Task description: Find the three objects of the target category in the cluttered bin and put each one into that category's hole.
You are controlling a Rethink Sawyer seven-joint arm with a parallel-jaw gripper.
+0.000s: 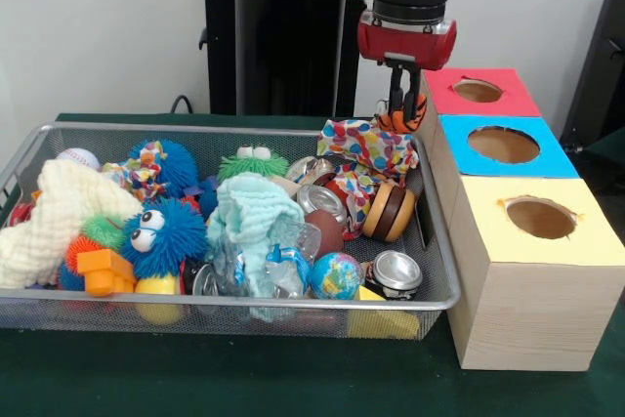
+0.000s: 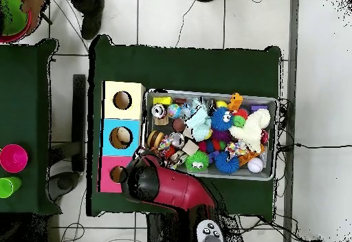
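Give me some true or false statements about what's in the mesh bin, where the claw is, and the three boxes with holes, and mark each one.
1. The claw holds a small orange and black striped thing. True.
2. The claw hangs over the yellow box. False: it is by the bin's far corner, next to the red box.
3. The three boxes run red, blue, yellow, from far to near in the front view. True.
4. A little globe ball lies near the bin's front wall. True.
5. The bin holds only crushed cans. False: it also holds fuzzy blue toys, cloths and more.
6. The red box has no hole. False: each box has a hole on top.
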